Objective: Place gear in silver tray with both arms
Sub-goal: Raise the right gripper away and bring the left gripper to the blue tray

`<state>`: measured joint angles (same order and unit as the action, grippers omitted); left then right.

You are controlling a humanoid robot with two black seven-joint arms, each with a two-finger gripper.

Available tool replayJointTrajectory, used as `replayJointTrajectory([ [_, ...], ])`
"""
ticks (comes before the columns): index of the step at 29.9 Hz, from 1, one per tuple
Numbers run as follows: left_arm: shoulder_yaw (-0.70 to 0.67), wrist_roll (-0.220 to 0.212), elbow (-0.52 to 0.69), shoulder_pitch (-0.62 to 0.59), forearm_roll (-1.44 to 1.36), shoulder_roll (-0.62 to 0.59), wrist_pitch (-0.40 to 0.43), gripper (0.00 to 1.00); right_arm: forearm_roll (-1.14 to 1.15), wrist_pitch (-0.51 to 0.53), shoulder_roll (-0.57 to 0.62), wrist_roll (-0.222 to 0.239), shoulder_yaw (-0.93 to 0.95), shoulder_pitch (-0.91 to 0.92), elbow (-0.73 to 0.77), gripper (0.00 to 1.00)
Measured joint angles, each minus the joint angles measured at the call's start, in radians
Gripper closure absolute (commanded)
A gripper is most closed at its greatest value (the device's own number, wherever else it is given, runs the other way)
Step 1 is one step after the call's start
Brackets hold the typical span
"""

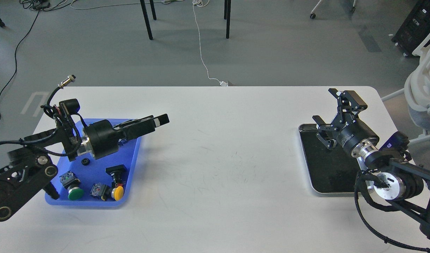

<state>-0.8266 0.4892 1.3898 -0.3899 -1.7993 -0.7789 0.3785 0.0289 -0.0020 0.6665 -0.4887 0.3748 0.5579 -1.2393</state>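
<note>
My left tool (158, 121) hangs over blue tray (95, 175), fingers together, nothing seen in it. Gear (85, 162) lies in that tray, below tool. Right tool (336, 110) spread open over silver tray (306, 154) on counter (215, 158).

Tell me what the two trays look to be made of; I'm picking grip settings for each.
The silver tray looks like polished metal: its raised rim is bright and reflective, while the inner floor is matte black, maybe a liner or coating. The blue tray looks like moulded plastic: uniform saturated colour, soft sheen, rounded edges. Neither material is certain from looks alone.
</note>
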Motion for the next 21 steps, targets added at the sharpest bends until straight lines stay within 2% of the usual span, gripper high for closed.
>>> replayJointTrajectory([
  [5,0.067,0.0,0.008,-0.001,-0.218,-0.206,-0.056,0.02,0.003,0.0,-0.002,0.0,0.0,-0.002,-0.002,0.03],
  [8,0.113,0.0,-0.047,-0.009,-0.325,-0.254,-0.075,0.02,0.009,0.001,-0.013,0.0,-0.003,-0.002,0.0,0.03],
  [15,0.225,0.0,-0.186,-0.102,-0.382,-0.177,-0.079,0.06,0.011,0.001,-0.031,0.0,-0.005,-0.003,0.004,0.03],
  [19,0.31,-0.001,-0.285,-0.168,-0.382,-0.127,-0.076,0.16,0.012,0.001,-0.029,0.0,0.003,-0.002,-0.001,0.03],
  [21,0.348,-0.001,-0.323,-0.201,-0.383,-0.113,-0.077,0.17,0.012,0.001,-0.025,0.0,0.007,-0.002,-0.003,0.03],
])
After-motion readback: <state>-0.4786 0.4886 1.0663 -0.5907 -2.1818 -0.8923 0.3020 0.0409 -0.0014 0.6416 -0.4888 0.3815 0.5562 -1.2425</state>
